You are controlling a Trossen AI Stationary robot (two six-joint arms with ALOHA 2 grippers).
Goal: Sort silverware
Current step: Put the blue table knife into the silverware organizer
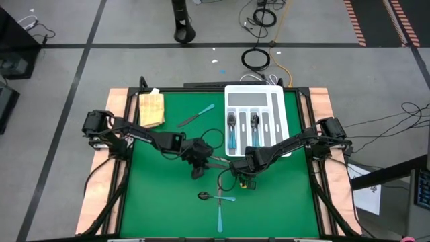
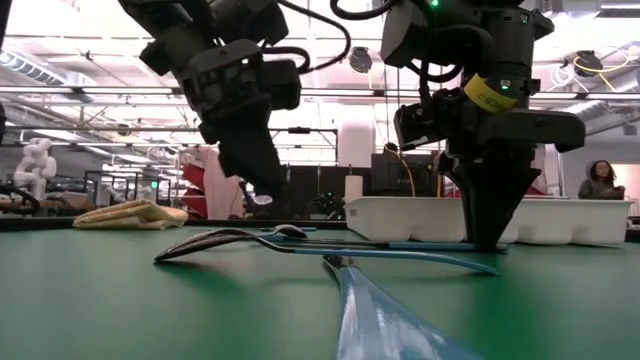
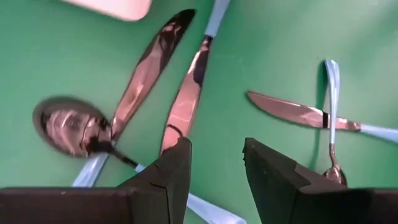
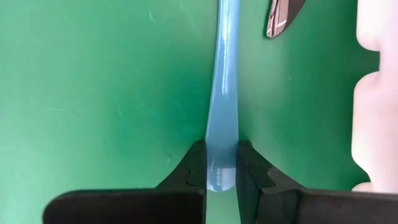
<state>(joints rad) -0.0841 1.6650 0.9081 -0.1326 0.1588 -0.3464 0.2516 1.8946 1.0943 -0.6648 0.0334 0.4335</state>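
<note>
Several light-blue-handled pieces of silverware lie on the green table (image 1: 154,202): knives (image 3: 183,106) and a spoon (image 3: 62,124) under my left gripper, a spoon (image 1: 205,195) and a knife (image 1: 220,215) nearer the near edge, and one piece (image 1: 196,115) far left. Others lie in the white tray (image 1: 279,101). My left gripper (image 1: 198,160) (image 3: 214,168) hovers open above the knives, clear of the table (image 2: 262,195). My right gripper (image 1: 245,176) (image 4: 222,168) stands beside it toward the table's right, shut on a light-blue handle. My right gripper pinches a light-blue handle near its free end (image 4: 222,155) between its two fingers. The fingers (image 2: 490,235) come from above, pointing down, and their tips reach the table. The piece runs straight away from the fingers and lies flat on the green surface (image 2: 400,255).
A folded tan cloth (image 1: 151,109) lies at the far left corner. The white tray's wall (image 4: 376,93) stands close beside the right gripper. Bare green surface lies along the table's left side and near the near right corner.
</note>
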